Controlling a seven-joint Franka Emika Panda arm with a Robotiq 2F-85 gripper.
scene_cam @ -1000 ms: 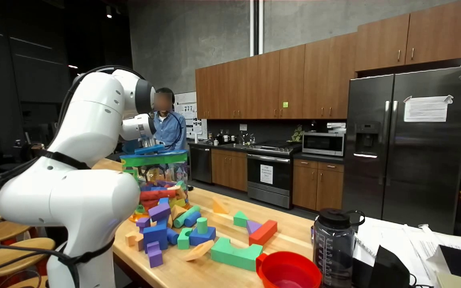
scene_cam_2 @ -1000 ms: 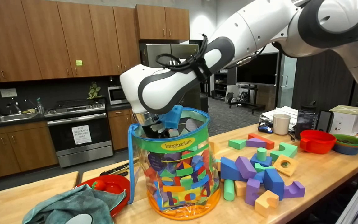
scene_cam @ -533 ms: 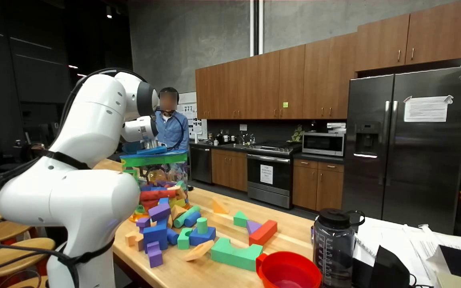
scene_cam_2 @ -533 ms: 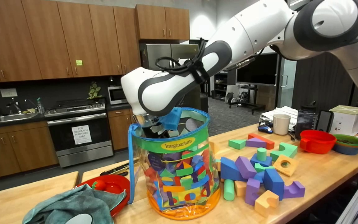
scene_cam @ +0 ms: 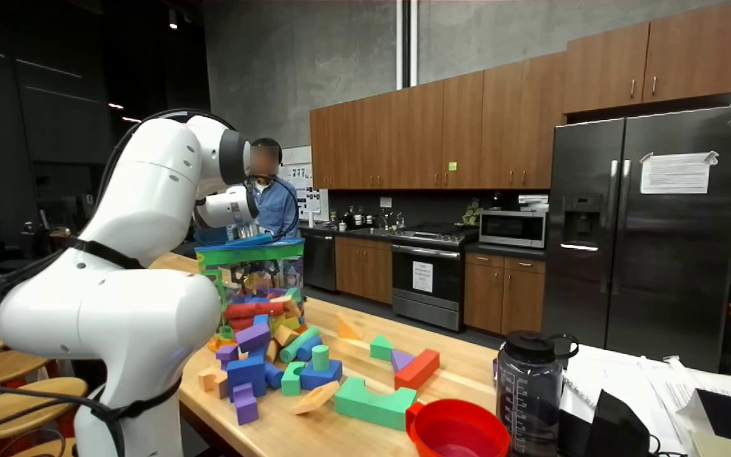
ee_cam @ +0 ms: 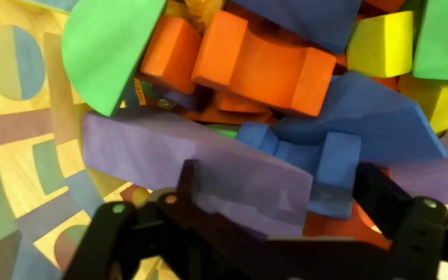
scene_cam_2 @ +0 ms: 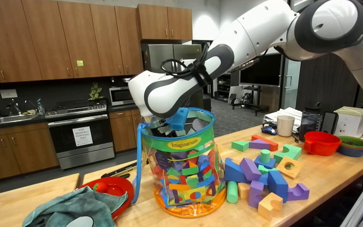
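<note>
A clear bucket-shaped bag (scene_cam_2: 159, 144) with a green rim band and an orange base holds many coloured blocks; both exterior views show it. My gripper reaches down inside the bag, its fingers visible through the clear side in one exterior view. In the wrist view the gripper (ee_cam: 276, 171) stands open over the heap, jaws wide apart. Below and between the fingers lie a long purple block (ee_cam: 138, 146) and a notched blue block (ee_cam: 338, 155). Whether the fingers touch either cannot be made out. Around them are an orange notched block (ee_cam: 266, 74), a larger blue block (ee_cam: 379, 120) and a green half-round (ee_cam: 103, 46).
Loose blocks, among them a purple one (scene_cam_2: 250, 169) and a green cylinder (scene_cam_2: 232, 192), lie beside the bag. A red plate (scene_cam_2: 118, 186) and a grey-green cloth (scene_cam_2: 71, 205) are on its other side. Farther along stand a red cup (scene_cam_2: 321, 143) and a dark bottle (scene_cam: 528, 393). A person (scene_cam: 273, 203) stands behind.
The hand has sunk slightly and then shifted sideways, rightward in both exterior views. The bag has shifted and tilted slightly the same way. The person has moved a little.
</note>
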